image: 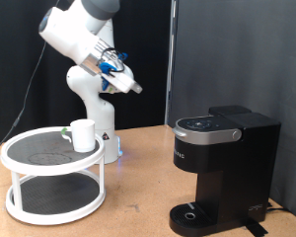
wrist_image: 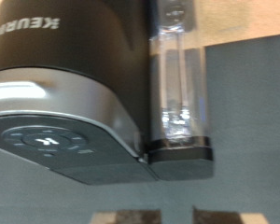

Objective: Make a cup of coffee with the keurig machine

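Observation:
The white cup (image: 84, 135) stands upright on the top shelf of a white round two-tier stand (image: 30, 158) at the exterior view's left. The black keurig machine (image: 222, 163) stands at the right with its lid down and its drip tray (image: 192, 213) bare. My gripper (image: 130, 85) hangs high in the air between them, above and left of the machine, and holds nothing. The wrist view looks down on the machine's top panel (wrist_image: 56, 140) and clear water tank (wrist_image: 177, 84). My gripper (wrist_image: 175, 217) just shows at the frame edge, fingertips (wrist_image: 140, 217) slightly apart.
The stand and the machine sit on a brown tabletop (image: 138, 202) with bare wood between them. A black curtain (image: 237, 49) hangs behind. The arm's white base (image: 94, 128) stands just behind the stand.

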